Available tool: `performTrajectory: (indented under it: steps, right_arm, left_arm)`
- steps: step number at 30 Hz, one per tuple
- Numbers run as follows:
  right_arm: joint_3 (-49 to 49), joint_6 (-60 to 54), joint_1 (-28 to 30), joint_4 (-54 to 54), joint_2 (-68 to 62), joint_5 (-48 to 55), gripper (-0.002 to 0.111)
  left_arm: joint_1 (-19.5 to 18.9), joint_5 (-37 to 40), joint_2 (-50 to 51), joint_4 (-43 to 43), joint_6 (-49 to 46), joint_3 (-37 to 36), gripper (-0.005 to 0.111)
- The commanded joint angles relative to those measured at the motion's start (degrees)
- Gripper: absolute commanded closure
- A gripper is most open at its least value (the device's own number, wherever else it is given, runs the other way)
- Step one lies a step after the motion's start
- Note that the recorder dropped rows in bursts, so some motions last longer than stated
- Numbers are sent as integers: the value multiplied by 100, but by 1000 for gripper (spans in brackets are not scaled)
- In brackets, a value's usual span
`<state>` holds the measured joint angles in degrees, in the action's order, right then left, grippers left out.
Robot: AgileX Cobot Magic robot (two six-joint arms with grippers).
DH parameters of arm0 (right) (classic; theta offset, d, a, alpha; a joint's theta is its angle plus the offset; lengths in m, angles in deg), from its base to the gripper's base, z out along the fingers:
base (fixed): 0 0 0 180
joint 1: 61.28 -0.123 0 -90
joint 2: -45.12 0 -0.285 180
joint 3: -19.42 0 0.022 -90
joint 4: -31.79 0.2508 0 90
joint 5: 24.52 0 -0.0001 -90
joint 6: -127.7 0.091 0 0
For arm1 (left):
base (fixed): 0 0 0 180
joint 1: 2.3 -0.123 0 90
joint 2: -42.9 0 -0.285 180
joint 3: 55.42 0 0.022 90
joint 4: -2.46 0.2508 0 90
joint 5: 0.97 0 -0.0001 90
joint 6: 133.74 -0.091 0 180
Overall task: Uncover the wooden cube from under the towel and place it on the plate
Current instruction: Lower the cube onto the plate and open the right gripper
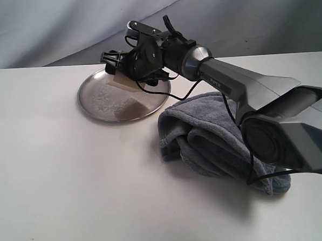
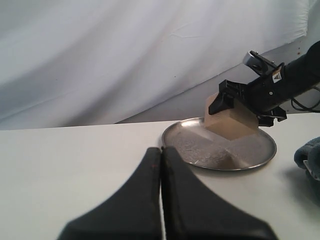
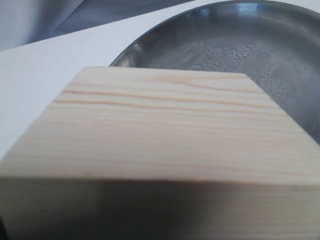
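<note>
The wooden cube (image 1: 121,86) hangs tilted just over the far side of the steel plate (image 1: 101,105), and my right gripper (image 1: 118,70) is shut on it. From the left wrist view the cube (image 2: 227,125) sits between black fingers (image 2: 222,102) above the plate (image 2: 200,147). Pale grained wood of the cube (image 3: 160,135) fills the right wrist view, with the plate (image 3: 225,40) behind it. The grey towel (image 1: 205,134) lies bunched up to the right of the plate. My left gripper (image 2: 161,150) is shut and empty, well up over the table, short of the plate.
The right arm (image 1: 240,86) reaches across above the towel toward the plate. A white table (image 1: 72,184) carries everything, and a pale cloth backdrop (image 1: 64,28) hangs behind it.
</note>
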<state>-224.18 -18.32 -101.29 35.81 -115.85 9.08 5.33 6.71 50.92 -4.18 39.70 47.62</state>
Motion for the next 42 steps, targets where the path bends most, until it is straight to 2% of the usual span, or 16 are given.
performTrajectory:
  steps: [1,28,35,42]
  right_arm:
    - [-59,-8,3,-35,99,-285,26]
    - [-59,-458,3,578,275,72,25]
    - [-59,-539,-5,812,380,293,9]
    - [-59,-551,-5,850,551,464,8]
  left_arm:
    - [28,-12,-24,-10,14,-25,107]
    - [28,-12,-24,-10,14,-25,107]
    - [28,-12,-24,-10,14,-25,107]
    - [28,-12,-24,-10,14,-25,107]
